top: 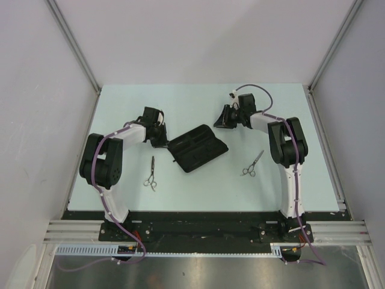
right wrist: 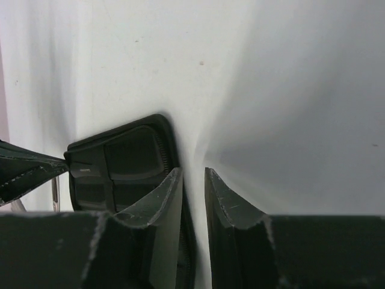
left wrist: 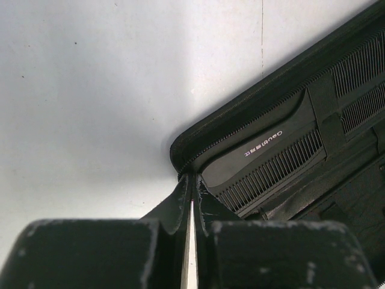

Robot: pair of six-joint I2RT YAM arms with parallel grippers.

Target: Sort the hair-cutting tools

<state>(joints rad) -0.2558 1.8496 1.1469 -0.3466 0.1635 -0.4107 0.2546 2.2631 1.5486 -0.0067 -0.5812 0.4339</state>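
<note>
Though inverted — legible white lettering on black comb (left wrist: 271, 161) in case (left wrist: 240, 103)

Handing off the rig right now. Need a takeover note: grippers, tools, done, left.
Left gripper: shut on the case at its corner rim, apparently pinching it.
Right gripper: open, empty, by the case's far corner.
Done: handled comb and long comb lie in the case.
Left: both scissors lie on the table, left scissors near the left arm, right scissors near the right arm. The case probably gets folded shut next.
</note>
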